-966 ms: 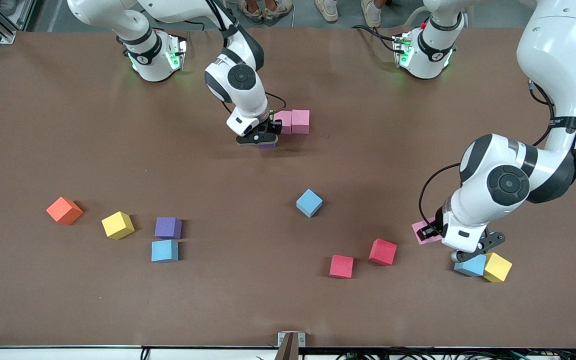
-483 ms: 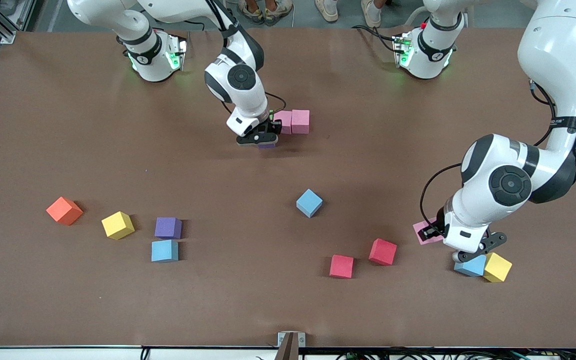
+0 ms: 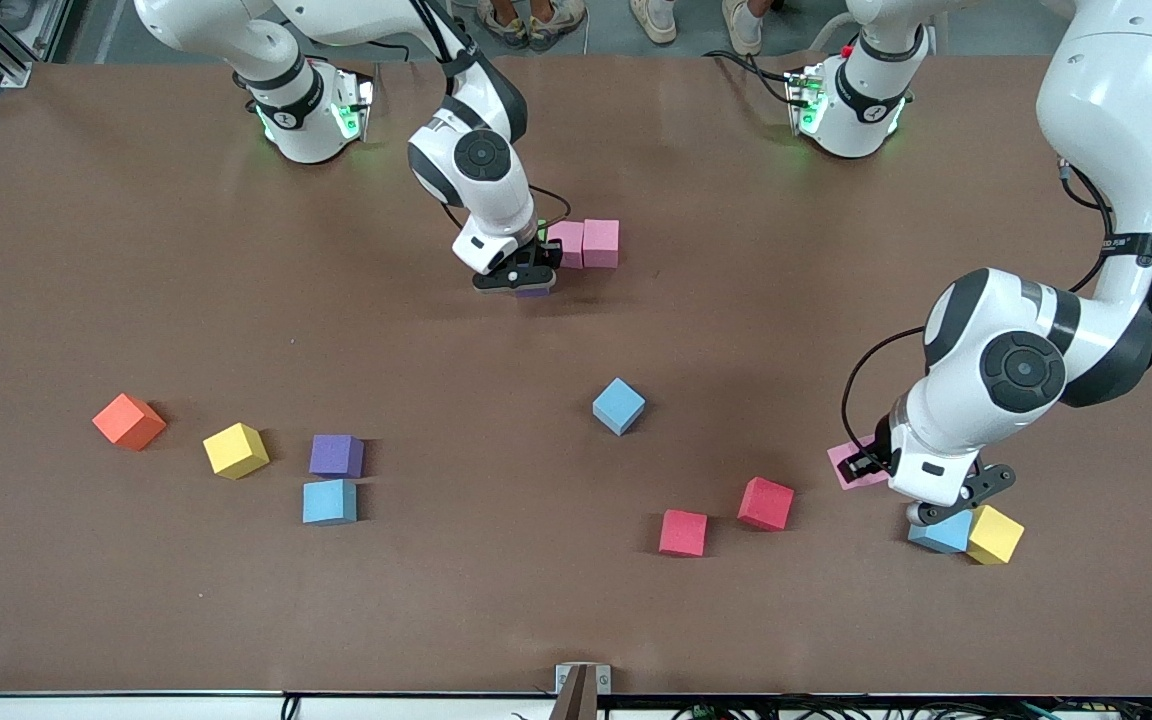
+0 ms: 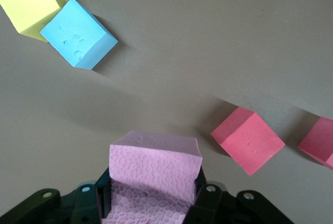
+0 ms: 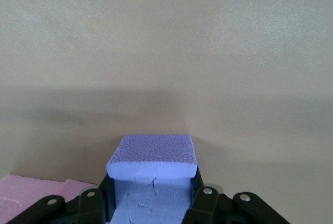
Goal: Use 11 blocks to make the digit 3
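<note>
Brown table (image 3: pixel 136 250), purple cube (image 3: pixel 534 291) half-hidden

right gripper (image 3: pixel 521 280): mostly masks its purple block (image 3: pixel 534 291), green sliver (image 3: pixel 542 229) just above it too small to tell | left gripper (image 3: pixel 948 497): covers part of pink block (image 3: pixel 848 463) and light blue block (image 3: pixel 939 535) | second red block (image 4: pixel 320 141) cut by left wrist view's edge

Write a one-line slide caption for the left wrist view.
Left hand shut on a pink cube, over brown table with touching yellow and light blue cubes and two red cubes.
</note>
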{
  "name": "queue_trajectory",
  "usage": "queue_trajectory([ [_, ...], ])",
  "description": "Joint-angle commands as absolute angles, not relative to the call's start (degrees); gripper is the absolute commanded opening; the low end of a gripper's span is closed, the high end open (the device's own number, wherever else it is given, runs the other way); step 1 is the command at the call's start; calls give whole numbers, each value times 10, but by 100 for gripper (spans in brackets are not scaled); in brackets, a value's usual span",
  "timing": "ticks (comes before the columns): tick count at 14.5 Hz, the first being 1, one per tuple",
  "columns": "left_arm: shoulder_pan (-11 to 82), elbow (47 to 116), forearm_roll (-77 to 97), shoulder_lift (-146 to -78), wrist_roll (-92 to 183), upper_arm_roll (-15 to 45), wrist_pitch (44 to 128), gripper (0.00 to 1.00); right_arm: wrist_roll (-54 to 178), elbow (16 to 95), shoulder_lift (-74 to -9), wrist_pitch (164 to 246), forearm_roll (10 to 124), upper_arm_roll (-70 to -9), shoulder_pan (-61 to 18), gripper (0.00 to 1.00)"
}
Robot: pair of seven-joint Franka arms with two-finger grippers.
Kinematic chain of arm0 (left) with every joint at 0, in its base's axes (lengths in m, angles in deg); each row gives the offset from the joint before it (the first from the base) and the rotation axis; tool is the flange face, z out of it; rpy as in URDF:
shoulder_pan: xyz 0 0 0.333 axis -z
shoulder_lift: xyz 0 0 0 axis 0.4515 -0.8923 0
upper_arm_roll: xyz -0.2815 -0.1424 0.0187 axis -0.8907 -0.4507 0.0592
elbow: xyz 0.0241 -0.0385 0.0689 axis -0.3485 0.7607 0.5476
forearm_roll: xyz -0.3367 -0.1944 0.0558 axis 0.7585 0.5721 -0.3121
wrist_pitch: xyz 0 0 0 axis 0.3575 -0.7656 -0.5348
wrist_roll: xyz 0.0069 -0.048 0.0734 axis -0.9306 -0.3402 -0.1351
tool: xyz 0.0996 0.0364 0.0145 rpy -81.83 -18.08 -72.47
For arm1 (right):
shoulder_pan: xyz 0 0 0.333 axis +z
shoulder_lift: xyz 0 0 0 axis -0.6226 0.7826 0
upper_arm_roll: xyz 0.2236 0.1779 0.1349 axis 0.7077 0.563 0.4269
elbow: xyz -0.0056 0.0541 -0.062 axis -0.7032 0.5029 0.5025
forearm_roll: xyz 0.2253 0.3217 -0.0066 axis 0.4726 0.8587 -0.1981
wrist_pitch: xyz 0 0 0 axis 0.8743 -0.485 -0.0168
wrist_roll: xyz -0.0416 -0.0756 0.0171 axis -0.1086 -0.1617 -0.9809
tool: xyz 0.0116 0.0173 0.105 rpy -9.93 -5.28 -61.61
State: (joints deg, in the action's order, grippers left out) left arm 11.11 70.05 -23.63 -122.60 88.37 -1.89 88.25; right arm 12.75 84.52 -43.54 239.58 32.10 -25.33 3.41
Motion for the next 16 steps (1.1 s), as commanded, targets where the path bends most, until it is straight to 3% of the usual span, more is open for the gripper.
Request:
queue_trajectory([
  [1, 106, 704, -225, -1213, 872, -21, 873, 12, 141, 870, -442, 2389, 328, -263, 32, 31],
  [4, 106, 704, -225, -1213, 872, -22, 873, 12, 142, 869, -442, 2390, 328, -263, 32, 33],
  [5, 106, 704, -225, -1213, 872, -22, 873, 12, 144, 870, -442, 2389, 328, -263, 32, 40],
  [7, 102, 703, -225, -1214, 871, -21, 873, 12, 144, 869, -442, 2388, 328, -263, 32, 100],
  [11, 102, 704, -225, -1213, 869, -22, 873, 12, 142, 846, -442, 2372, 329, -264, 18, 100],
  [16, 102, 704, -225, -1213, 868, -22, 873, 12, 68, 750, -455, 2292, 337, -267, 2, 100],
])
